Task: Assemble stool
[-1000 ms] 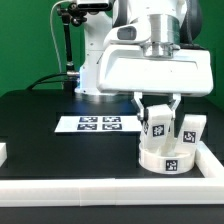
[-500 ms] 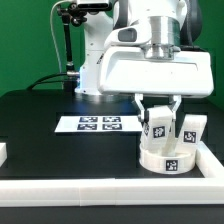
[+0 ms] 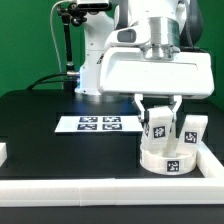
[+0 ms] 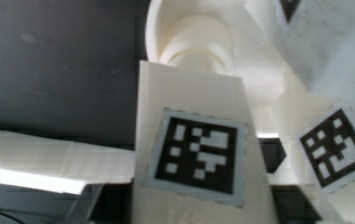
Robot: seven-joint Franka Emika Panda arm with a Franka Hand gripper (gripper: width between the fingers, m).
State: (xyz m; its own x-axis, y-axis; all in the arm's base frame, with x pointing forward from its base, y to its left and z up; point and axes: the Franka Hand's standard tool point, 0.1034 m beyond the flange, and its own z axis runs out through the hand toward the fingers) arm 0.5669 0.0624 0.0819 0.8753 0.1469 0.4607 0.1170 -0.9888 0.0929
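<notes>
The round white seat (image 3: pixel 166 157) sits in the corner of the rails at the exterior view's right front, a tag on its side. My gripper (image 3: pixel 158 113) is shut on a white tagged leg (image 3: pixel 157 124) and holds it upright on top of the seat. A second tagged leg (image 3: pixel 191 130) stands just to the exterior view's right of it. In the wrist view the held leg (image 4: pixel 199 150) fills the middle between my dark fingers (image 4: pixel 106 202), with the seat (image 4: pixel 200 45) beyond it and the second leg (image 4: pixel 332 145) beside it. A third leg leans between the two legs.
The marker board (image 3: pixel 97 124) lies flat to the exterior view's left of the seat. A long white rail (image 3: pixel 100 189) runs along the front and another (image 3: pixel 207 158) along the exterior view's right. A small white piece (image 3: pixel 3 152) is at the left edge. The arm's base (image 3: pixel 95 60) stands behind.
</notes>
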